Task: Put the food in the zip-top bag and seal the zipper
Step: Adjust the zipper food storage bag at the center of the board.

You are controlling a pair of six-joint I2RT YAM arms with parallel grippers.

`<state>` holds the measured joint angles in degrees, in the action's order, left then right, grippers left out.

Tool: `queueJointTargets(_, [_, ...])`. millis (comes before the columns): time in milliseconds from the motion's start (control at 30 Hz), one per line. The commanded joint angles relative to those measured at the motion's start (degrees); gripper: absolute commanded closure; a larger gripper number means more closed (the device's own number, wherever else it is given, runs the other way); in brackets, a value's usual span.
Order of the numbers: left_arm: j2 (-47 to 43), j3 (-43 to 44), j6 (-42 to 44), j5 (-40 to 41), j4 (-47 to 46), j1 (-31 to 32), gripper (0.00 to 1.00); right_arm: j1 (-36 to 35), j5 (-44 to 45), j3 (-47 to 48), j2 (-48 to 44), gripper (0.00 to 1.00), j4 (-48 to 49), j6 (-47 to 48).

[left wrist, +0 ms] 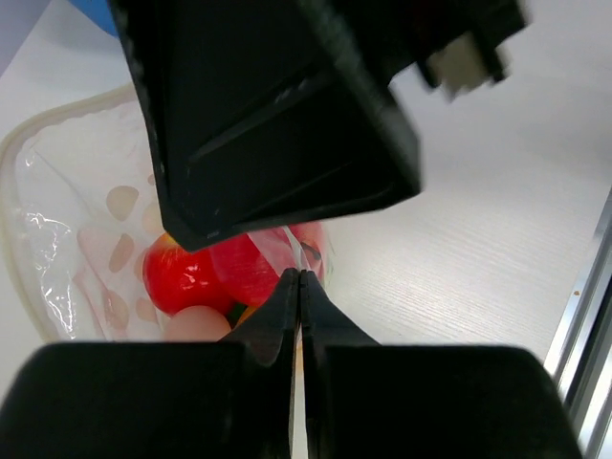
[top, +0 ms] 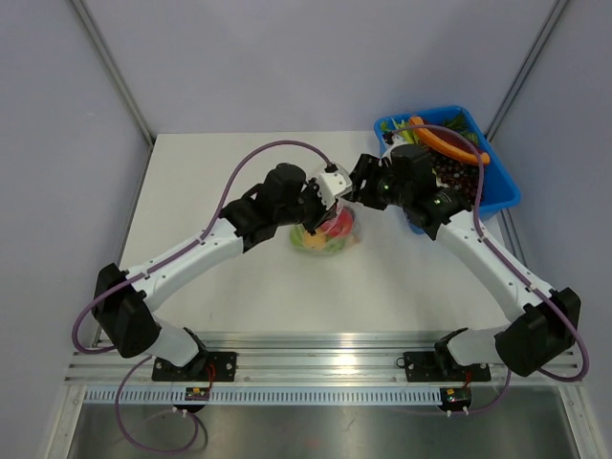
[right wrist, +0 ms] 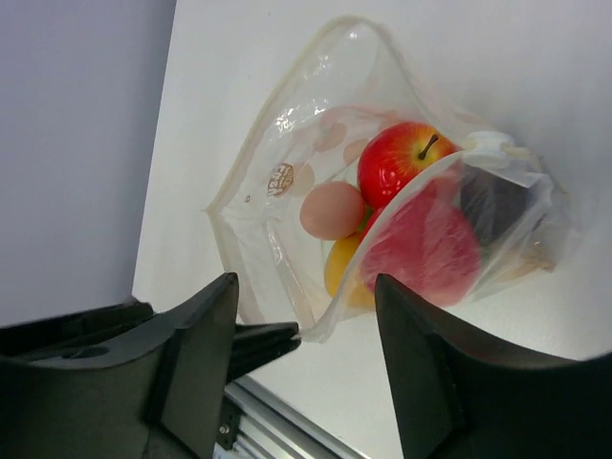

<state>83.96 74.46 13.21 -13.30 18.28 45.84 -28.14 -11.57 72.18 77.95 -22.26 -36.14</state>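
I am viewing a white table (top: pixel 239 287) carrying both arms, which are reaching inward and meeting near its middle. The blue tray (top: pixel 502 196) is sitting at the far right corner, holding more toy produce, and the right arm is passing over its near edge. The zip-top bag (right wrist: pixel 277 143) is lying on the table between the two hands, just left of the tray, with its mouth gaping. The food is sitting inside it: a red apple (right wrist: pixel 406 158), a pale egg-shaped piece (right wrist: pixel 332 210), a yellow piece (right wrist: pixel 339 263) and a larger red piece (right wrist: pixel 430 249) showing through the film. The right hand (right wrist: pixel 306 282) is hovering above the bag with its fingers standing apart and gripping nothing. The left hand (left wrist: pixel 299 277) is closed, its tips pinching the bag's film at the mouth edge. The zipper (right wrist: pixel 387 210) is arching up over the food, unsealed.
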Motion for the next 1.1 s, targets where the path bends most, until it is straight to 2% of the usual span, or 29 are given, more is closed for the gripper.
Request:
queueJointTargets(0, [-1.78,-1.15,-2.39,-4.88,-3.69,-2.68,1.0,0.8,6.64,4.11,-5.96,0.32,-2.08,5.98])
queueJointTargets(33, [-2.22,-2.11,-2.92,-8.29,-3.87,-3.39,1.0,1.59,7.17,3.67,-7.54,0.23,-2.08,8.78])
queueJointTargets(133, [-4.24,-4.48,-5.12,-16.19,-4.92,-6.81,1.0,6.94,3.41,0.43,-9.39,0.15,0.54,15.99])
queueJointTargets(167, [-4.86,-5.1,-5.65,-17.71,-5.79,-8.47,1.0,8.53,1.83,-0.63,-9.83,0.08,2.99,18.01])
queueJointTargets(267, [-6.35,-7.21,-7.76,-21.06,-7.81,-11.03,1.0,15.73,-8.96,-5.11,-8.35,0.01,8.89,23.56])
queueJointTargets(300, [-6.62,-7.48,-7.85,-21.33,-7.91,-11.3,1.0,17.05,-14.65,-6.43,-7.39,0.01,10.03,24.62])
queueJointTargets(333, [-6.62,-7.57,-7.94,-21.15,-7.83,-11.48,1.0,17.68,-15.23,-6.61,-5.29,0.01,10.65,27.5])
queueJointTargets(367, [-6.45,-7.22,-7.85,-21.41,-7.39,-11.57,1.0,17.59,-15.67,-6.53,-4.05,0.04,10.4,29.27])
queueJointTargets(400, [-6.27,-7.13,-7.85,-21.5,-7.04,-11.65,1.0,17.68,-19.24,-6.79,-2.91,0.09,10.22,34.85])
queueJointTargets(500, [-6.0,-6.96,-8.2,-21.59,-6.68,-11.66,1.0,17.24,-19.28,-10.46,-1.14,0.13,14.69,40.77])
queueJointTargets(600, [-5.83,-7.13,-8.47,-21.42,-7.03,-11.74,1.0,16.98,-18.58,-15.03,-2.1,0.12,20.75,45.0])
queueJointTargets(700, [-5.04,-6.69,-8.55,-22.47,-7.39,-11.83,1.0,17.07,-19.97,-17.77,-2.72,0.11,25.68,48.17])
queueJointTargets(900, [-3.9,-5.55,-8.82,-23.7,-7.12,-12.45,1.0,16.98,-28.57,-15.33,0.0,0.15,23.32,51.61])
queueJointTargets(1067, [-3.37,-4.58,-8.91,-24.4,-6.59,-12.62,1.0,15.58,-29.38,-13.74,1.85,0.15,24.98,51.87])
